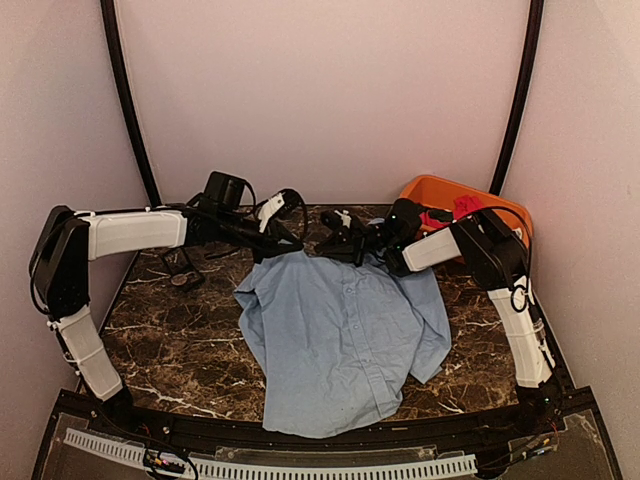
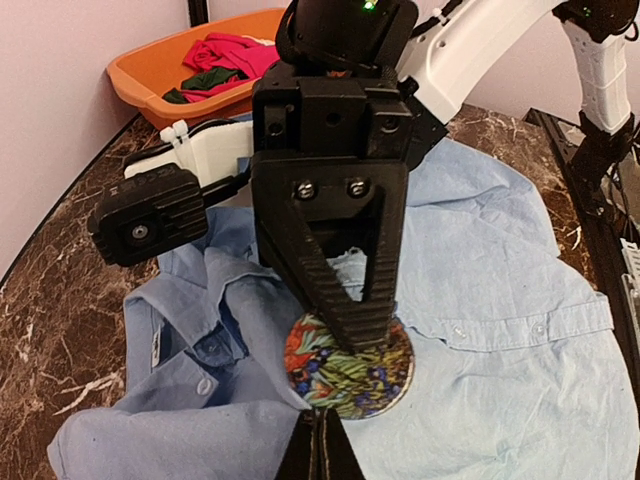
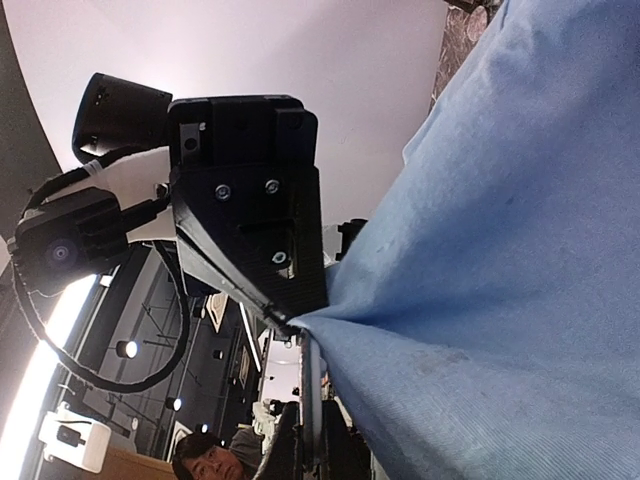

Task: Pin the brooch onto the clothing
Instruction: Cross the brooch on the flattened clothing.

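The left gripper point(image 3: 284, 318), jaws closed, pinched a fold of the light blue shirt point(image 1: 340, 340) and drew the thin cloth up into a taut peak, as seen from the right wrist camera. The right gripper point(image 2: 362, 338) met it from the opposite side. Its ribbed black fingers point(image 2: 330, 290) were shut together, their tips gripping the upper edge of the brooch point(image 2: 340, 385).

The brooch, a small round disc showing a bright floral print, was held up in the air by the right gripper's fingertips, just beside the collar point(image 2: 200, 330) and just in front of the left gripper's own closed fingertips.

From above, both arms reached inward and met over the collar end of the shirt. The garment lay spread and rumpled across the dark marble table point(image 1: 170, 340), its hem toward the arms' bases. An orange bin point(image 1: 418, 188) sat in the far right corner, right beside the shirt, holding a red garment point(image 2: 225, 50) and a darker cloth.
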